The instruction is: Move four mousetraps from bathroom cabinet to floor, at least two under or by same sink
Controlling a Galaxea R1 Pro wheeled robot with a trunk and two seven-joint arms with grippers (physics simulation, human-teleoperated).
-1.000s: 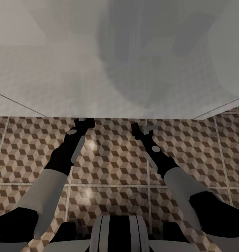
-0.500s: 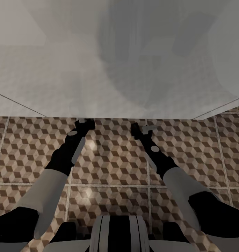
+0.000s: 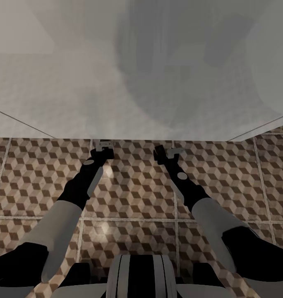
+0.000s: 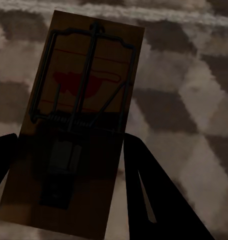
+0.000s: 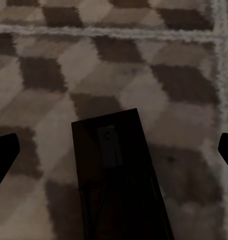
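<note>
Edging slightly inward since a second ago, the left tool (image 3: 104,145) is reaching low over the brown, beige and white cube-patterned floor tiles (image 3: 133,194). Its dark fingers are pressing both long sides of a flat tan wooden mousetrap with wire parts (image 4: 79,115), seemingly to set it down. The right tool (image 3: 169,152), barely moving, is hanging wide open over a second, shadowed mousetrap (image 5: 119,175) lying on the tiles, apparently released. Beyond, a blurred white surface (image 3: 116,82), possibly the sink unit, is overhanging both.

no readable text, red printed mark on mousetrap (image 4: 76,115) board, shape not legible
</note>
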